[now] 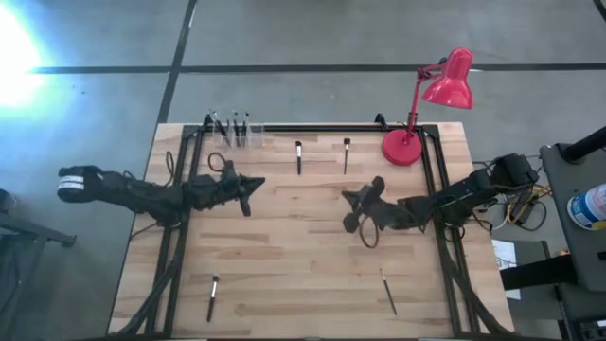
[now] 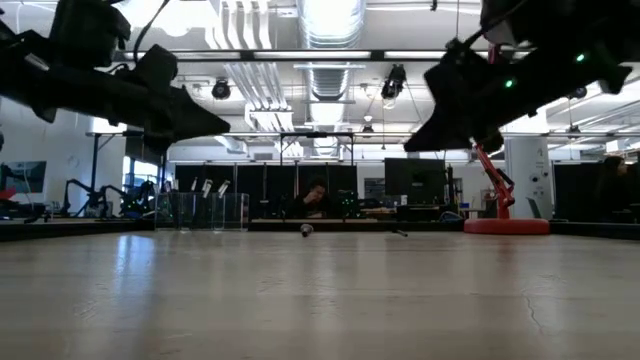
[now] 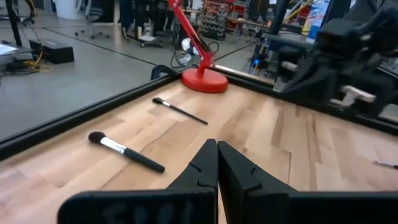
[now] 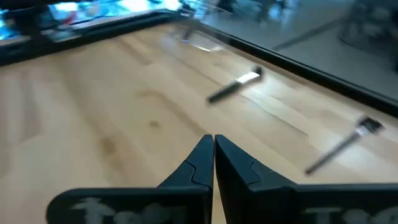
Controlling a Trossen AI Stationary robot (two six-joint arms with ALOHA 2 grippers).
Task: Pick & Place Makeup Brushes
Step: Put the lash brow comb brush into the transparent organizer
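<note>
Gleaming pale wood table [image 1: 284, 265] beneath workshop ceiling lights, scattered makeup brushes [image 1: 298, 157], left claw [image 1: 248, 189] and right claw [image 1: 360, 210] both clenched empty.

Strong glare burns out the upper left corner of the high view, bleaching the floor [image 1: 57, 57] there, while the wooden table [image 1: 303, 256] is evenly and softly lit with faint shadows under the arms. In the low view, ceiling lights [image 2: 325, 20] blaze overhead, leaving both arms as near-black silhouettes, and the tabletop nearest the lens is out of focus. The left wrist view is fairly sharp and bright. The right wrist view is motion-blurred, smearing the makeup brushes [image 4: 235, 85] into soft streaks.
</note>
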